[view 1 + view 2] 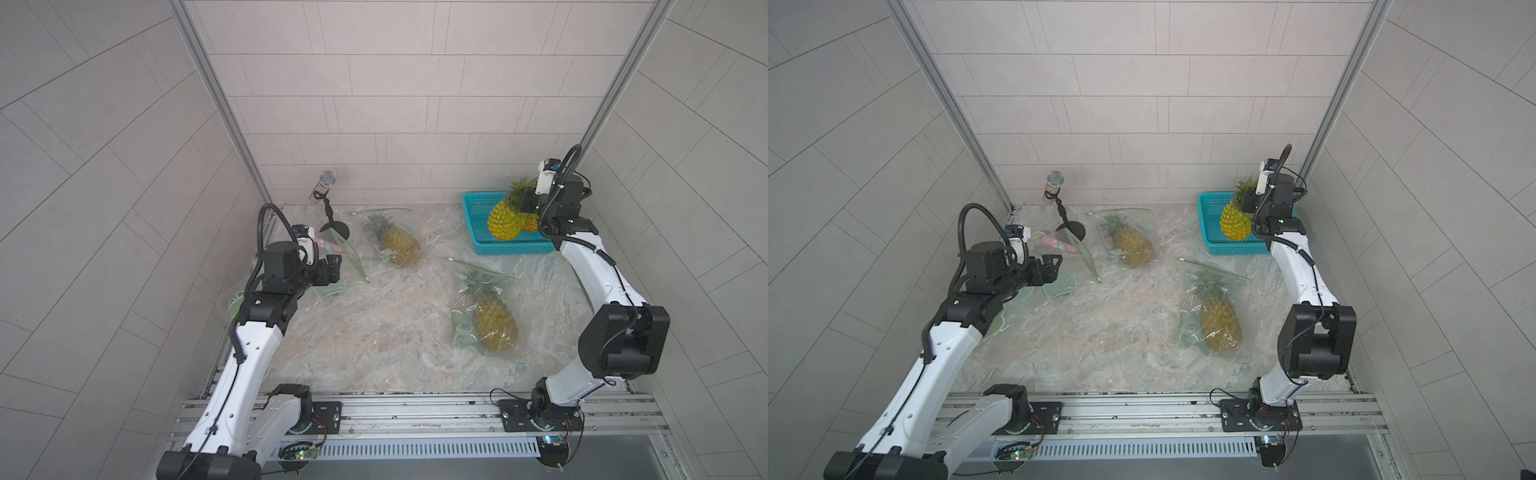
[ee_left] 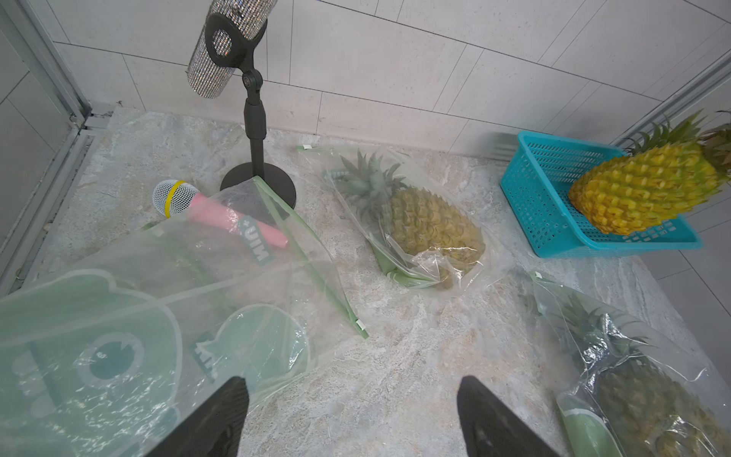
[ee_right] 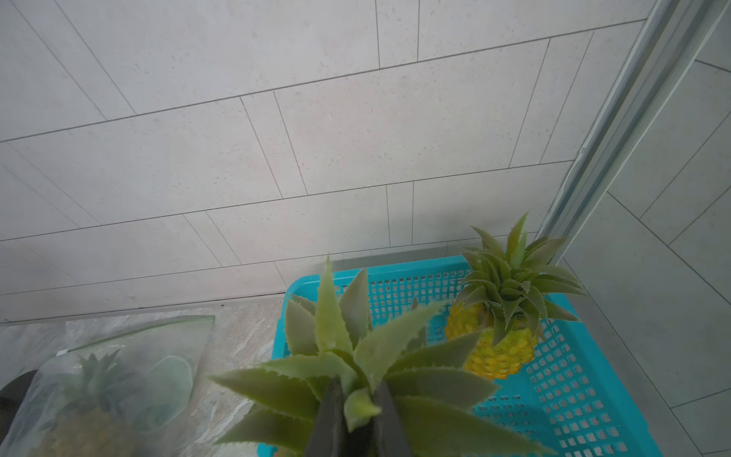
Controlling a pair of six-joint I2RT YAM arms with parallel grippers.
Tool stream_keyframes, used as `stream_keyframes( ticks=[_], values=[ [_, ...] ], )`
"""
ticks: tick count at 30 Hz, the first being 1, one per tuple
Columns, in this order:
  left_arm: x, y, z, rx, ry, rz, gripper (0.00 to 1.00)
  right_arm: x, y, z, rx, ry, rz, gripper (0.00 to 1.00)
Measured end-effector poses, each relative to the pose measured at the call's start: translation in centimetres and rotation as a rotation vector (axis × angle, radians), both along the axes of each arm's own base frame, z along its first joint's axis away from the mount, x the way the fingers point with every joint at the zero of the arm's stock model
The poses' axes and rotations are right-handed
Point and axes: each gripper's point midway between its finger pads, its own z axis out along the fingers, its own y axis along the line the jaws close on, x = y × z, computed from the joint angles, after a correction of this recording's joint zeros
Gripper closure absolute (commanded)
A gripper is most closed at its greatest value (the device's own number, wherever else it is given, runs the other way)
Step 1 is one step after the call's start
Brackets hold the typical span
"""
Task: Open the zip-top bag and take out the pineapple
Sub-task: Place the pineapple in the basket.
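A bare pineapple hangs from the right gripper over the teal basket at 2 o'clock.

At 9 o'clock the left gripper hovers with its jaws wide apart and nothing between them, above a flat, green-printed zip-top bag. Just past it, a pink microphone lies by a microphone stand. Near 12 o'clock a bagged pineapple lies with its crown toward 10. At 4 o'clock a second bagged pineapple lies with its crown toward 11. The bare pineapple is bright yellow and diamond-scaled, with a spiky green crown. The right gripper's jaws pinch the crown's central leaves. The fruit's long axis slants, crown up toward 1 o'clock and base down toward 7, low over the basket. I cannot tell whether it touches. A smaller pineapple sits in the basket beside it.
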Motion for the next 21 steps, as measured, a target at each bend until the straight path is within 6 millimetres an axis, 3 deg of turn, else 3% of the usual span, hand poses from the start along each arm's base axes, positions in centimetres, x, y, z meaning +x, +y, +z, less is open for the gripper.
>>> stream_keyframes(
  ticks=[7,21],
  values=[
    [-0.1,0.0,-0.4,0.001,0.009,0.0,0.13,3.3,-1.5,-1.9,-0.034,0.019,-0.056,1.0],
    [-0.1,0.0,-0.5,0.001,0.01,0.0,0.13,8.0,-2.7,-5.2,-0.062,0.063,-0.091,1.0]
  ],
)
